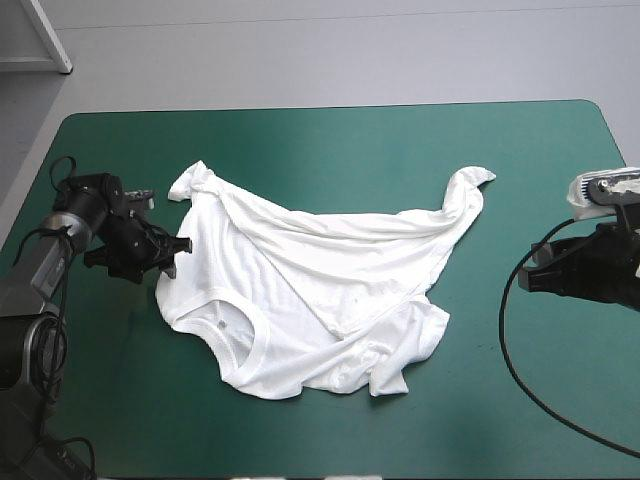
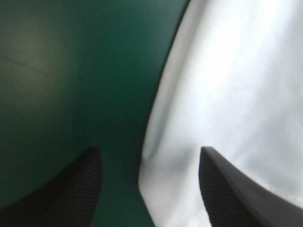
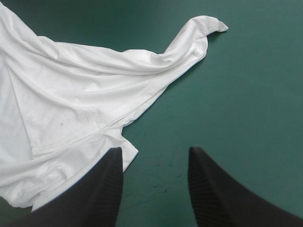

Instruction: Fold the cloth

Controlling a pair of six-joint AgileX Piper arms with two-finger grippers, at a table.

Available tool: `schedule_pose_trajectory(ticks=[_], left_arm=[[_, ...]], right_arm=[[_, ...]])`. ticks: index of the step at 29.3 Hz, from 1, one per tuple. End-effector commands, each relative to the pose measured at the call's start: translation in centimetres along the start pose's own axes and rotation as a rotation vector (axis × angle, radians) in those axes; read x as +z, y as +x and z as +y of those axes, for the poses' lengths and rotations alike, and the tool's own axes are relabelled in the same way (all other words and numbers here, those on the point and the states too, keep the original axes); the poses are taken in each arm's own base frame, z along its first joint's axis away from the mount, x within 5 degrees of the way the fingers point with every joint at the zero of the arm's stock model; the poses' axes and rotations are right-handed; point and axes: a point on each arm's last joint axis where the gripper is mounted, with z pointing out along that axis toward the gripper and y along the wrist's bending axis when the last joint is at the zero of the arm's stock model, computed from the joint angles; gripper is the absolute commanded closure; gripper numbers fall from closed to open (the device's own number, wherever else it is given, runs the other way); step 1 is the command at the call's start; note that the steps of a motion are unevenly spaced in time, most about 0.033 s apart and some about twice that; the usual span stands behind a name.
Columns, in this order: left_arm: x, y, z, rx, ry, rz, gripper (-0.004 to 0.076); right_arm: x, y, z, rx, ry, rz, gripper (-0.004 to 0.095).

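The white T-shirt (image 1: 320, 285) lies crumpled and partly spread in the middle of the teal-green table, collar toward the near left, one twisted corner reaching to the far right. My left gripper (image 1: 172, 252) is low at the shirt's left edge, open, and in the left wrist view the T-shirt's edge (image 2: 227, 104) runs between its fingers (image 2: 151, 170). My right gripper (image 1: 532, 278) hovers open off the shirt's right side. From the right wrist view the T-shirt (image 3: 85, 104) lies ahead and to one side of that gripper (image 3: 155, 165), with bare cover between its fingers.
Bare teal-green cover (image 1: 330, 140) surrounds the shirt on all sides. The table's far edge (image 1: 330, 106) runs across the back, with grey floor beyond it.
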Motion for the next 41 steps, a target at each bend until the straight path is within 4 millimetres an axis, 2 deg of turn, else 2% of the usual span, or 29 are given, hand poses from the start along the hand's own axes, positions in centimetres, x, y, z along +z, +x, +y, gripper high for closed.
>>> schedule_pose_trajectory(ticks=[1, 4, 6, 9, 12, 20, 23, 28, 32, 38, 41], left_arm=[[-0.4, 0.7, -0.4, -0.004, 0.023, -0.052, 0.0286], [-0.2, 0.3, -0.4, 0.0, 0.015, -0.1, 0.0288], [-0.2, 0.1, -0.3, 0.002, 0.01, -0.126, 0.032], [-0.2, -0.1, -0.2, -0.001, -0.002, -0.151, 0.0492], [-0.2, -0.1, -0.2, 0.001, -0.002, -0.151, 0.0718], [1.1, 1.0, -0.3, -0.023, 0.022, -0.092, 0.0732], [1.0, 1.0, -0.3, -0.018, 0.021, -0.096, 0.0732], [1.1, 1.2, -0.5, -0.006, 0.017, -0.081, 0.0732], [0.8, 1.2, -0.6, -0.004, 0.019, -0.095, 0.0732], [0.2, 1.1, -0.6, -0.003, 0.021, -0.125, 0.0732], [0.1, 1.1, -0.6, -0.004, 0.023, -0.129, 0.0732]], right_arm=[[-0.8, -0.6, 0.1, -0.013, 0.008, -0.076, 0.0496], [-0.8, -0.6, 0.0, -0.017, 0.014, -0.076, 0.0496], [-0.8, -0.6, 0.0, -0.018, 0.015, -0.076, 0.0496], [-0.8, -0.6, 0.0, -0.02, 0.015, -0.076, 0.0496], [-0.8, -0.6, 0.0, -0.02, 0.017, -0.076, 0.0496], [-0.5, -0.6, 0.1, -0.014, 0.001, -0.047, 0.0505], [0.7, -0.6, 0.9, 0.035, -0.107, 0.007, 0.0511], [5.1, -0.9, 3.3, 0.02, -0.328, 0.151, 0.05], [8.0, -0.8, 6.0, -0.106, -0.413, 0.265, 0.0458], [10.5, 1.2, 11.4, -0.397, -0.434, 0.404, 0.0393], [11.2, 2.2, 13.3, -0.454, -0.416, 0.446, 0.0357]])
